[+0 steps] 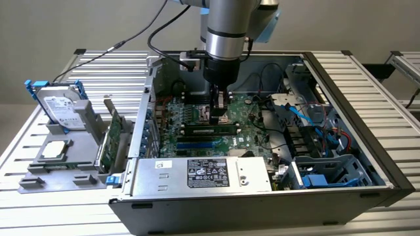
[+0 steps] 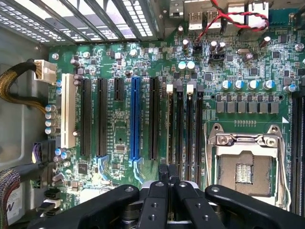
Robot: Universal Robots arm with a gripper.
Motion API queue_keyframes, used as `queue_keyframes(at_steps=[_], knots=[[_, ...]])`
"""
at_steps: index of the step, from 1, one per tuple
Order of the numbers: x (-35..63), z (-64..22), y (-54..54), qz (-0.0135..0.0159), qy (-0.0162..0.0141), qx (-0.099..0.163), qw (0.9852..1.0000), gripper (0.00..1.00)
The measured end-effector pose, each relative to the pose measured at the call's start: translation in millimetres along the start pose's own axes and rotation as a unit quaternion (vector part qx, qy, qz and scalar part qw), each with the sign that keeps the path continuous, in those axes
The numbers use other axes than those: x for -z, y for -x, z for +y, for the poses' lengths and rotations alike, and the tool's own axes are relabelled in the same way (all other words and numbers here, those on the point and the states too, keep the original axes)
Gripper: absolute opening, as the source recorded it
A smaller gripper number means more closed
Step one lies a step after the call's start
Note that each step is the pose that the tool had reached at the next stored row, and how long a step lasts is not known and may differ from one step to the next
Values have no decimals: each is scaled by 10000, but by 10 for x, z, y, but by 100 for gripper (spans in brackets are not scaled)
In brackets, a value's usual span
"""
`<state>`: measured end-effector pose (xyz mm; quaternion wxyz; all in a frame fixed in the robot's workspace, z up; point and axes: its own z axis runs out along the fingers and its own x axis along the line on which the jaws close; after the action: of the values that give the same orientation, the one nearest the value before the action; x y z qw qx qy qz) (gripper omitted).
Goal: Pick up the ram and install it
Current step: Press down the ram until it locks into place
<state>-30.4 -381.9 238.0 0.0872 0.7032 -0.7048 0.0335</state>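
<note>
**Gripper down over the memory slots, ram seated on the board**

In the exterior view the gripper hangs straight down inside the open computer case, its fingers pressed together with nothing visible between them, tips right at the motherboard. Just below it in that view lies the ram, a long dark-chipped stick lying flat along its slot, with a blue slot beside it. Out on the exterior view's left, a grey holder carries the hard drive with blue rails and the wider green expansion card standing on edge.

The wrist view gives what that angle hides: the closed fingertips sit directly over the row of black memory slots, beside the silver CPU socket. The long blue expansion slot runs parallel nearby.
</note>
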Motion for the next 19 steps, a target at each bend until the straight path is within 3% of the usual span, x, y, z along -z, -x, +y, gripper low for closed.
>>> queue_keyframes(at_steps=[19], knots=[[-81,14,9,-2,-1,0,10000,11]])
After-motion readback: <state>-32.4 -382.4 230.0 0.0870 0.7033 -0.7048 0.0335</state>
